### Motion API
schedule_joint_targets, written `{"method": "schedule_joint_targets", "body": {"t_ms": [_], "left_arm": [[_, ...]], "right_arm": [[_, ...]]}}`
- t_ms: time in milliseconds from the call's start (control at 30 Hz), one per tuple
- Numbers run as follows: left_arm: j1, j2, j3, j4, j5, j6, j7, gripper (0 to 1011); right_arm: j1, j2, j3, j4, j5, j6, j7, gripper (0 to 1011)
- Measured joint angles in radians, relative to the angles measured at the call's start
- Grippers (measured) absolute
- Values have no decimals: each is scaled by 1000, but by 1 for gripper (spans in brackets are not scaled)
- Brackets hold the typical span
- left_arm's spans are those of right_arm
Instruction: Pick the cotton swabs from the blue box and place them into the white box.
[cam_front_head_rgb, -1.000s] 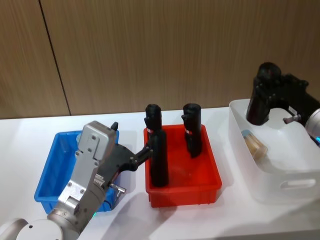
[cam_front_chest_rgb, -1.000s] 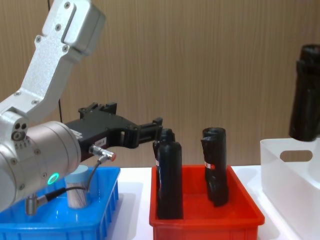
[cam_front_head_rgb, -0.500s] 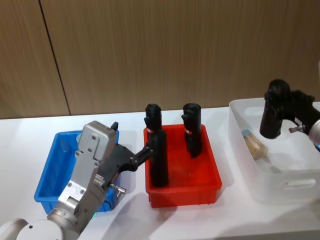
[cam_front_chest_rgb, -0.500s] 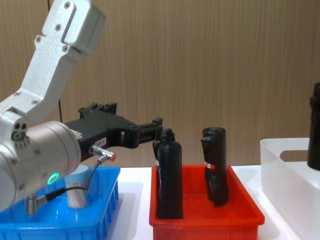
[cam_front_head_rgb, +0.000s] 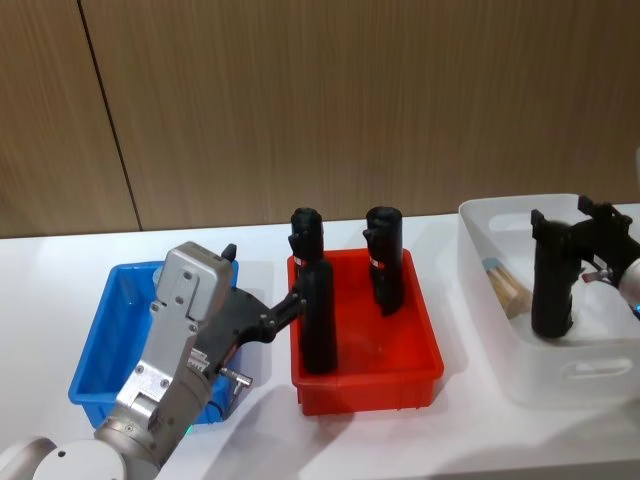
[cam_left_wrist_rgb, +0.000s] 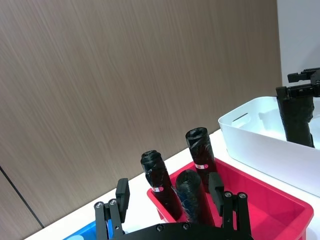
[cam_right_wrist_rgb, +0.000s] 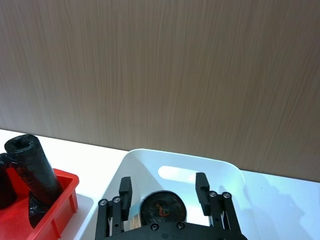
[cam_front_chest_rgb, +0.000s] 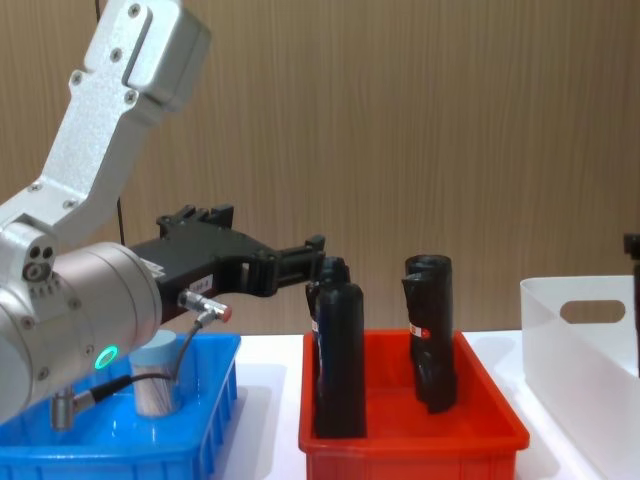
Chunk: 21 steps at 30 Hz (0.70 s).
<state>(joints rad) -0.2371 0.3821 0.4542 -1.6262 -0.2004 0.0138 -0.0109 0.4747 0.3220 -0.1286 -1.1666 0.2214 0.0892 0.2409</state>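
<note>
One tub of cotton swabs stands upright in the blue box, just behind my left arm. A second tub lies on its side in the white box. My right gripper is over the white box, opening around the top of a black roll that stands upright inside it, beside the lying tub. The right wrist view has that roll's top between the fingers. My left gripper is open with nothing in it, above the gap between the blue box and the red bin.
A red bin sits between the two boxes and holds three upright black rolls. A wooden wall runs close behind the white table. My left arm's housing covers the right half of the blue box.
My right gripper has come down and to the right with the black roll, from above the white box's back rim to inside the box. The left arm has not moved.
</note>
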Motion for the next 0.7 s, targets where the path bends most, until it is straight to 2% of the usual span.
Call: {"method": "schedule_joint_targets", "body": {"t_ms": [333,700], "left_arm": [[0,0,0,0,0,0,0,1003],[0,0,0,0,0,0,0,1003]], "right_arm": [[-9,5,8,0,15,-16,8,1001],[-23,11,15,-17,27,-25,16,1001]]}}
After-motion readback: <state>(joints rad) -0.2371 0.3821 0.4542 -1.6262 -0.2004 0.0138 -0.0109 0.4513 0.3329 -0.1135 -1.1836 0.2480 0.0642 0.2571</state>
